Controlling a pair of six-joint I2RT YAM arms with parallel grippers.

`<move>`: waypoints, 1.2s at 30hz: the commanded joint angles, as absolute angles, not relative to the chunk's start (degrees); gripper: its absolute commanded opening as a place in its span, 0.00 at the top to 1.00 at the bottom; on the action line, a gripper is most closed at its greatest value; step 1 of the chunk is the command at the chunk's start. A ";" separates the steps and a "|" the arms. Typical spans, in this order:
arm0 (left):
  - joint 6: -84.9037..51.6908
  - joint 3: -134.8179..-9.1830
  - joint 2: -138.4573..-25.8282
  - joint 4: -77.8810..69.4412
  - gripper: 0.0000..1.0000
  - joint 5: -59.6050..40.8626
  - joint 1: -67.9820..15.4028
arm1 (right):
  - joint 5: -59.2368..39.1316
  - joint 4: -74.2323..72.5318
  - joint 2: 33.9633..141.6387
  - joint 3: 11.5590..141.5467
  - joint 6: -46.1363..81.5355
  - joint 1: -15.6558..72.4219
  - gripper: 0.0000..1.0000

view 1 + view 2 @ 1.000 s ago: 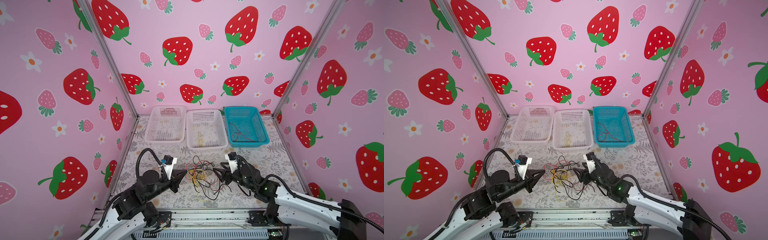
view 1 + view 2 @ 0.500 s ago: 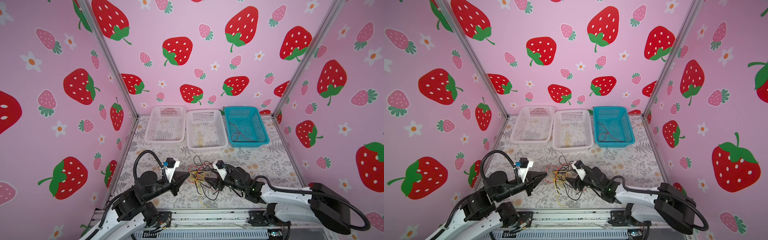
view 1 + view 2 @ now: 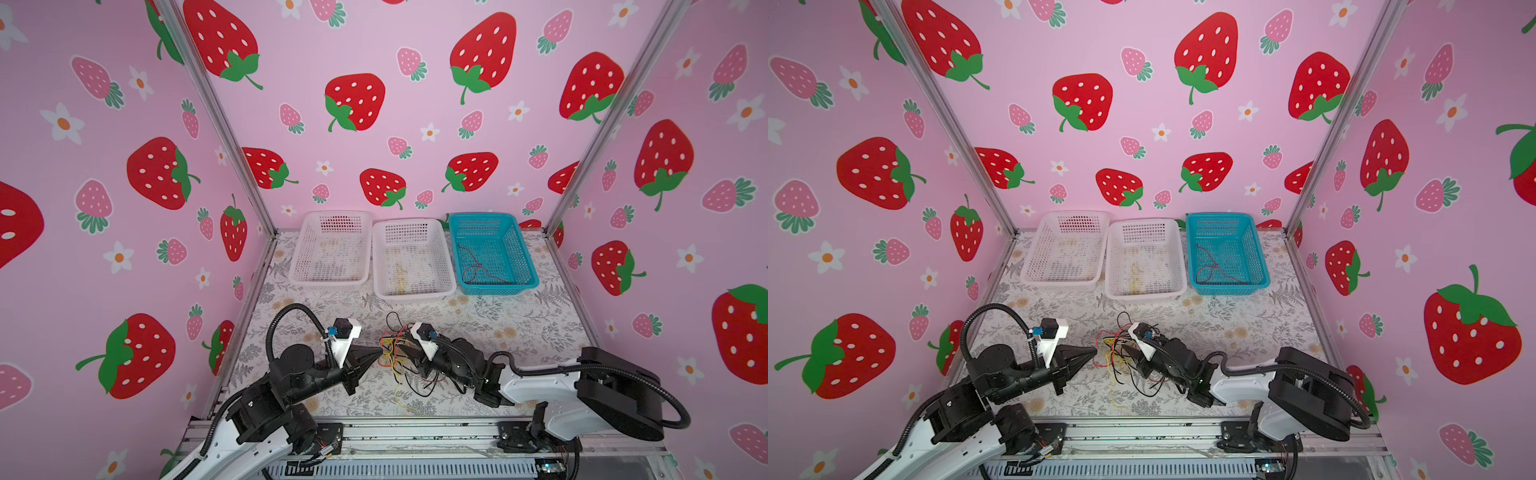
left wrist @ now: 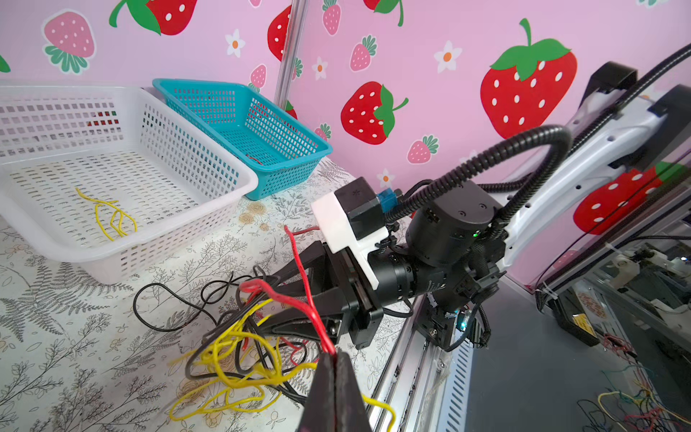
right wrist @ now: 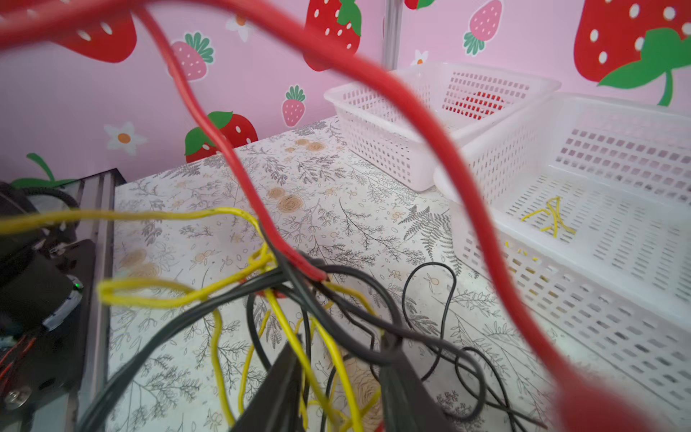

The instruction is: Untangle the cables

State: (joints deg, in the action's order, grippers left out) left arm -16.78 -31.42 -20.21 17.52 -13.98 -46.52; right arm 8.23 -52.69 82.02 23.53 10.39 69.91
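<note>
Left wrist view: the red cable is pinched between the closed tips of the left gripper, at the edge of the tangle. The right gripper is set into the tangle from the opposite side, its jaws narrowly apart with yellow and black strands between them; no firm pinch is shown. For clean separation, these strands should be clamped close to the tangle's centre and held down while the red cable is drawn away slowly; pulling should be stopped if loops tighten. Directly behind the tangle, the white basket holds a yellow cable. Behind and toward the right arm's side, the blue basket holds a second red cable. Behind and toward the left arm's side, the other white basket appears empty.
</note>
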 commanded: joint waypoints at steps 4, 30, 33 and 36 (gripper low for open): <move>-17.01 -32.09 -16.02 14.36 1.00 -11.35 -46.41 | 11.71 -59.91 82.54 22.29 9.35 70.22 0.90; -22.21 -39.27 -4.59 18.37 1.00 28.27 -46.50 | 22.22 -28.00 52.93 8.99 33.86 63.78 1.00; -21.07 -39.02 -3.63 17.51 1.00 29.94 -46.49 | 22.97 -21.05 49.01 9.74 35.60 62.04 1.00; -20.38 -40.41 -4.11 16.94 1.00 29.57 -46.51 | 19.21 -15.78 48.82 10.20 39.32 58.41 1.00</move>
